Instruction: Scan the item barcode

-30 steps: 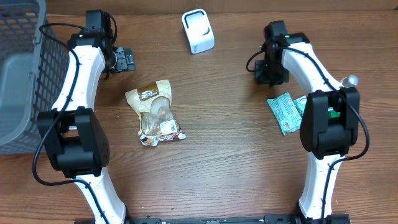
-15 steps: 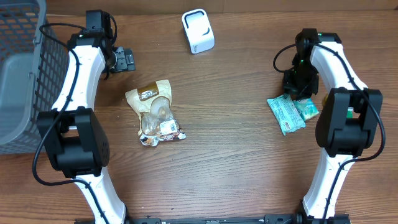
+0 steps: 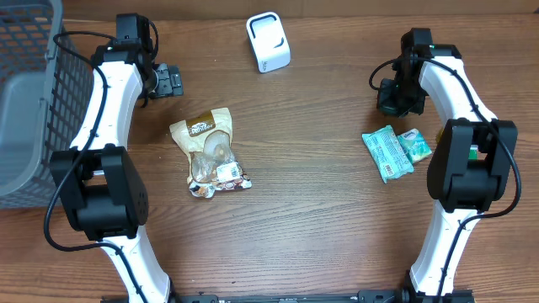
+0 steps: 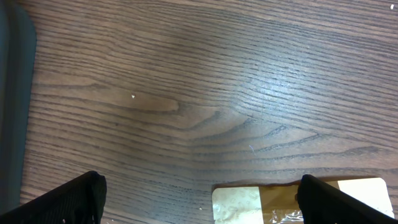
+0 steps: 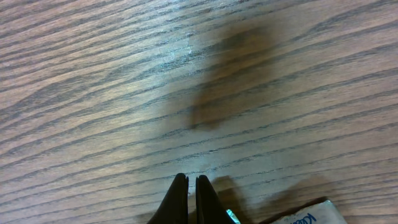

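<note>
A white barcode scanner [image 3: 268, 42] stands at the back middle of the table. A tan snack bag [image 3: 210, 151] lies left of centre; its top edge [image 4: 273, 200] shows low in the left wrist view. My left gripper [image 3: 171, 82] hovers behind the bag, open and empty, its black fingers [image 4: 65, 202] set wide apart. A green packet [image 3: 386, 152] and a teal packet [image 3: 416, 145] lie side by side at the right. My right gripper [image 3: 392, 99] is just behind them, shut on nothing [image 5: 191, 196]. A packet corner [image 5: 305, 218] shows beside its fingers.
A grey mesh basket [image 3: 25, 101] stands at the table's left edge, and its dark wall [image 4: 9, 93] fills the left rim of the left wrist view. Bare wood lies between the snack bag and the packets.
My right arm swung right over the packets, then drew back toward the rear, and its jaws closed with nothing in them. The left arm has not moved.
</note>
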